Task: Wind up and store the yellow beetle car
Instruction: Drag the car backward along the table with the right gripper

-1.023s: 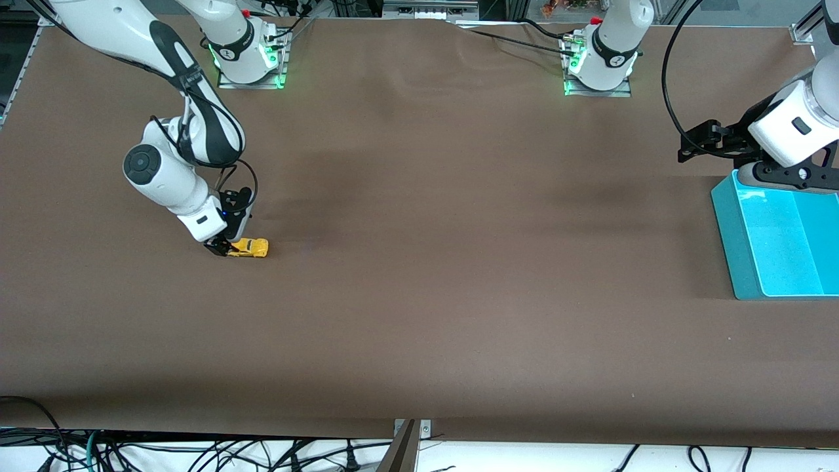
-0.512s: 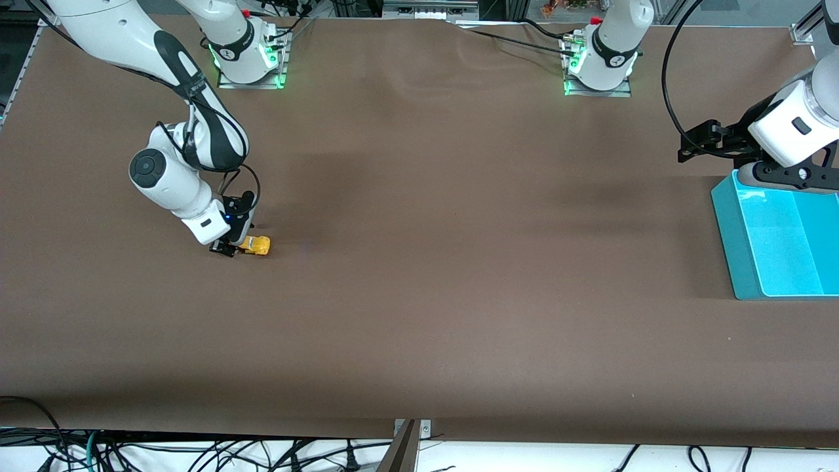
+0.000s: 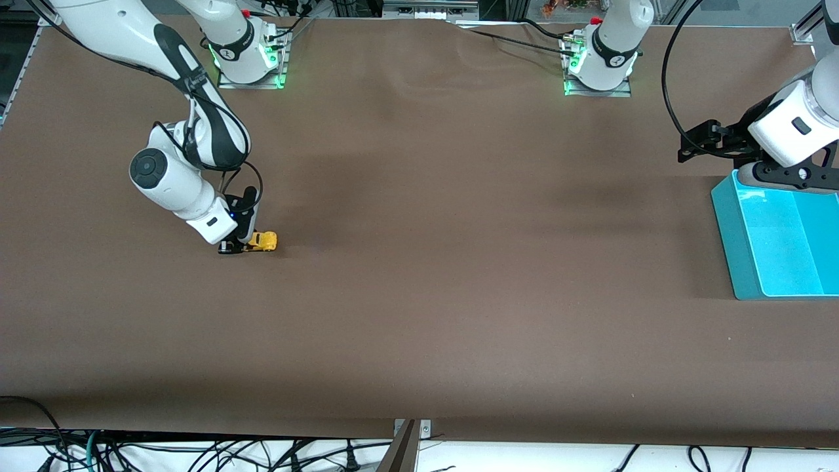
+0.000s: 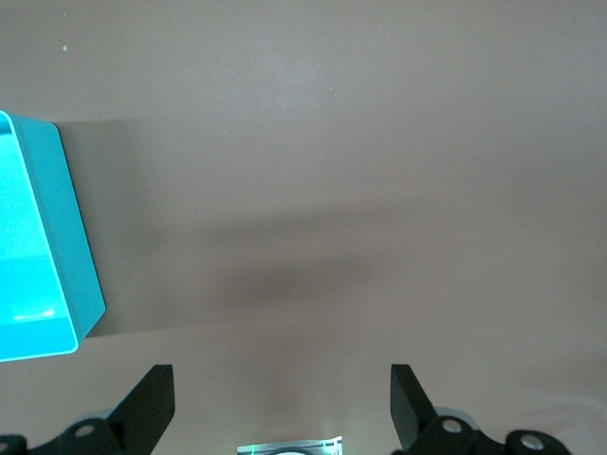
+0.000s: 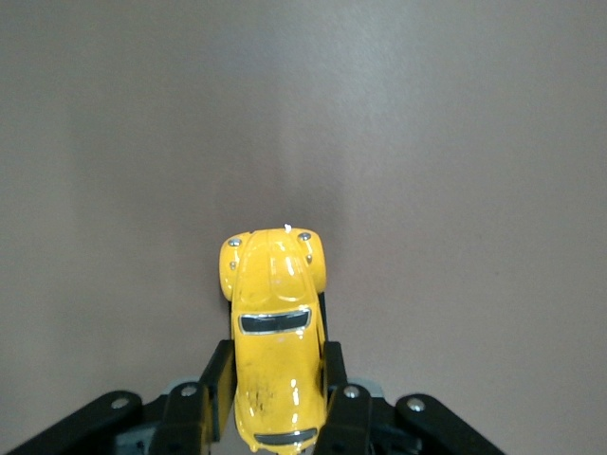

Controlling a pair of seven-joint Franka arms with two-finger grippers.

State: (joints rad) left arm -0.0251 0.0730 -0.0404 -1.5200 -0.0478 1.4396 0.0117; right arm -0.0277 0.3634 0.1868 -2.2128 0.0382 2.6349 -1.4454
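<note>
The right gripper [image 5: 275, 398] is clamped on the car [image 5: 273, 327], fingers [image 5: 216, 379] pressed to its sides, low on the table [image 3: 419, 295] toward the right arm's end. The car's rear is cut off in the right wrist view. The left gripper [image 4: 282, 403] waits with fingers spread wide, holding nothing, by the bin [image 3: 773, 242]; its fingertips are in view.

This is a robotics lab or test bench. Two white robot arms [image 3: 177, 118] are bolted on metal base plates [image 3: 249, 82] lit by green lights, along one edge of a wide table [image 3: 419, 314] covered in plain brown sheeting. Loose black cables [image 3: 196, 455] tangle under the table's near edge, and metal framing [image 3: 419, 8] stands past the arms' bases.
</note>
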